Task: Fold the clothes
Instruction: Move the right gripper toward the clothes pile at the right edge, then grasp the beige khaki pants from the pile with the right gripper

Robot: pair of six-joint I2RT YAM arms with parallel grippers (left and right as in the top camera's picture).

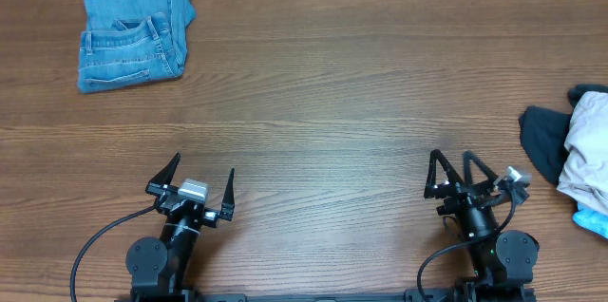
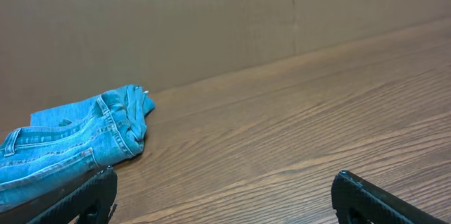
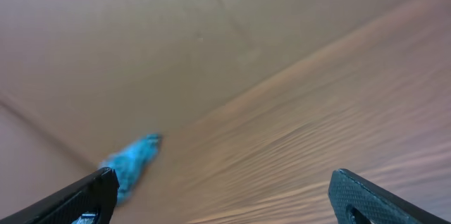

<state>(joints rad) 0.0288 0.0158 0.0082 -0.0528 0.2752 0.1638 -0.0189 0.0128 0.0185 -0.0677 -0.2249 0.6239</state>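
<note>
At the right edge of the overhead frame a loose heap (image 1: 581, 164) is seen, running top to bottom, right of the right tool (image 1: 450, 155), the nearer one. Its jaws are held apart, like the left tool (image 1: 204, 165). Three are counted there: one dark piece (image 1: 543, 141), one cream piece (image 1: 591, 145), one light-blue piece (image 1: 591, 218). One folded denim piece (image 1: 133, 36) is laid upper left on the tabletop (image 1: 323, 103).

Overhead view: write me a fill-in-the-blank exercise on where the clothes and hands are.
The blue denim garment lies in the far ____ corner of the brown wooden table.
The cream-beige cloth piece lies at the table's ____ edge.
The left hand and right hand are both ____, holding nothing.
Missing: left; right; open.
</note>
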